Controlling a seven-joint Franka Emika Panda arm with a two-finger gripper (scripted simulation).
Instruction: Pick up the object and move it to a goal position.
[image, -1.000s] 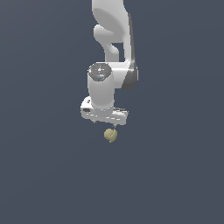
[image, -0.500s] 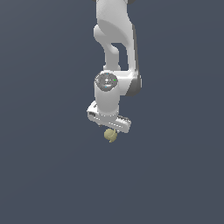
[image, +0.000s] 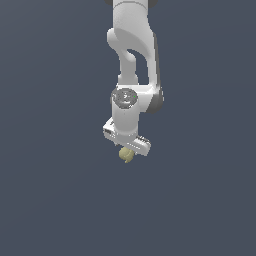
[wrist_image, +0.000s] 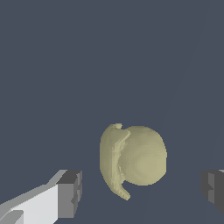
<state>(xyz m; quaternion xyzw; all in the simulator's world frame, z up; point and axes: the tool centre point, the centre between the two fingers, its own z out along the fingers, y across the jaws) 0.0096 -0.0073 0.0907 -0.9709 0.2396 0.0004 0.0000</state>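
Observation:
The object (image: 126, 155) is a small pale yellow-olive lump, rounded with a notched rim, lying on the dark grey surface. In the exterior view my white gripper (image: 127, 151) hangs straight above it, with the hand almost touching its top. In the wrist view the object (wrist_image: 133, 159) sits between my two dark grey fingertips (wrist_image: 71, 193). There is a visible gap on each side of it. The gripper (wrist_image: 142, 190) is open and holds nothing.
The white arm (image: 132, 45) rises from the gripper toward the top of the exterior view. Around it there is only the plain dark grey floor (image: 55, 190), and no marker shows on it.
The hand has come down a little and turned about its axis, closing in over the object. The object has stayed in place.

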